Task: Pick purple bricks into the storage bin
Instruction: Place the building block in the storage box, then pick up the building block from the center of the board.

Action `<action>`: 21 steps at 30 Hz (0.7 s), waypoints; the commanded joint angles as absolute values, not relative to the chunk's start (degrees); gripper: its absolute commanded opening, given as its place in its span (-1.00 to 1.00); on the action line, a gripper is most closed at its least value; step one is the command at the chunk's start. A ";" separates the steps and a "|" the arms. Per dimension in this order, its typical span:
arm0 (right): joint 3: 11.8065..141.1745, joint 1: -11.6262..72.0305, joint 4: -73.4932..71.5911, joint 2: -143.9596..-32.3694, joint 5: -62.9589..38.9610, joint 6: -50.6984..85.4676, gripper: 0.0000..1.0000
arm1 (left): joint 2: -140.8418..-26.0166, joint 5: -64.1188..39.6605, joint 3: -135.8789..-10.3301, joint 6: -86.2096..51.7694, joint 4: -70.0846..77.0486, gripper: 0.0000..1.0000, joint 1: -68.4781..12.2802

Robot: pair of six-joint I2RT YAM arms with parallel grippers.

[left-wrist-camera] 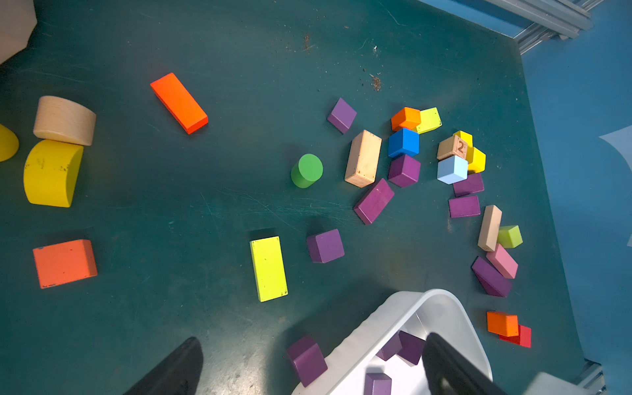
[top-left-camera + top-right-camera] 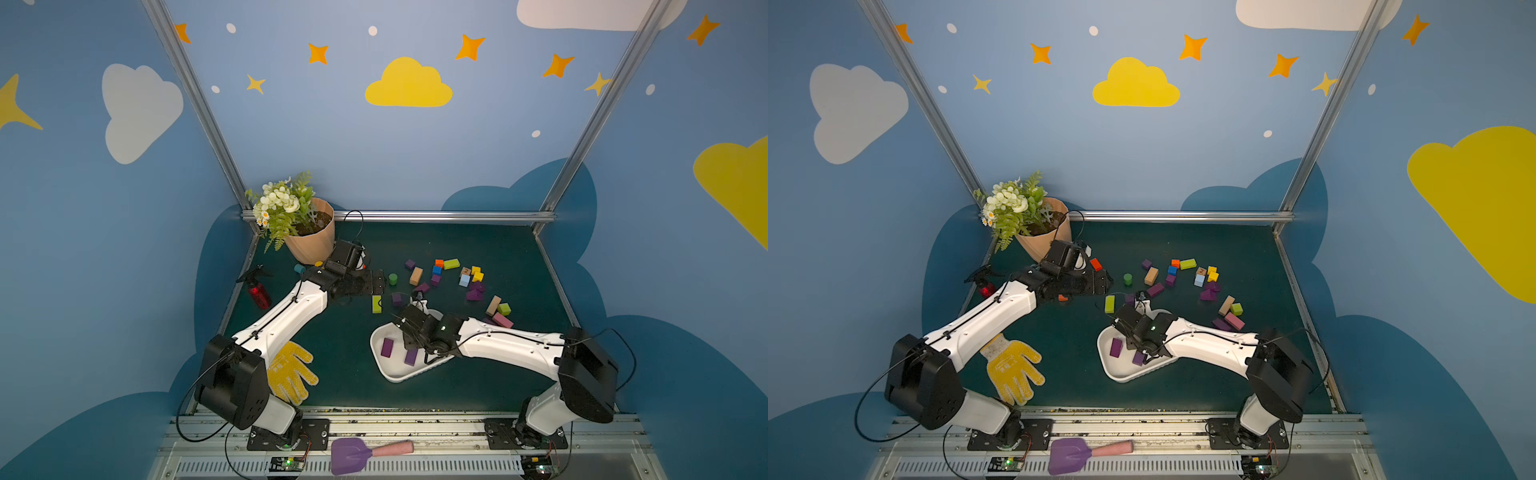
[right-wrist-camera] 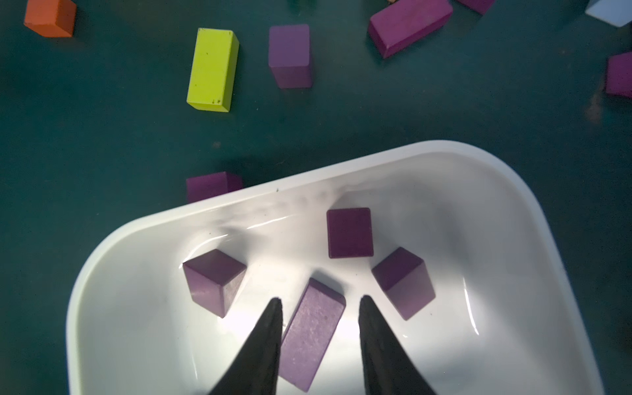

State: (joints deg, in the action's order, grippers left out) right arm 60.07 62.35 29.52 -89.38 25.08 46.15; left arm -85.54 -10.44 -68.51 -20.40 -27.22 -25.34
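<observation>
While the right gripper (image 3: pixel 319 301) hangs low inside the storage bin (image 3: pixel 376 154), its fingers stand a narrow way apart astride an oblong purple brick (image 3: pixel 311 335). One finger looks to be against it and a sliver of white floor shows beside the other, so I judge there is no grip and the brick lies flat: a drop-off.

Three more purple bricks (image 3: pixel 349 232) lie close around it.

The bin sits lower centre in both top views, just below the scatter of blocks, which should keep carries short.

Left gripper (image 1: pixel 313 340) is spread wide and empty, held above the green mat (image 1: pixel 205 205) by the bin's corner. A loose purple cube (image 1: pixel 325 245) lies near, likely its next pick. Another purple cube (image 3: pixel 212 186) rests just outside the rim.
</observation>
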 commanded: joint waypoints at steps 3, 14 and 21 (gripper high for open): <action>56.69 60.58 31.36 -83.97 27.51 47.01 -0.20 | -86.00 -11.26 -69.87 -19.93 -27.95 1.00 -25.29; 48.42 49.61 33.12 -70.01 25.29 49.34 -0.14 | -85.91 -10.75 -69.96 -18.94 -28.29 1.00 -26.40; 45.91 40.64 37.77 -65.76 23.07 50.03 -0.14 | -84.86 -7.24 -70.37 -16.59 -29.74 0.99 -31.41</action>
State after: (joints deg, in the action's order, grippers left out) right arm 46.89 43.09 33.85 -66.83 24.34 49.10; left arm -85.54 -9.30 -68.55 -18.68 -27.81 -29.39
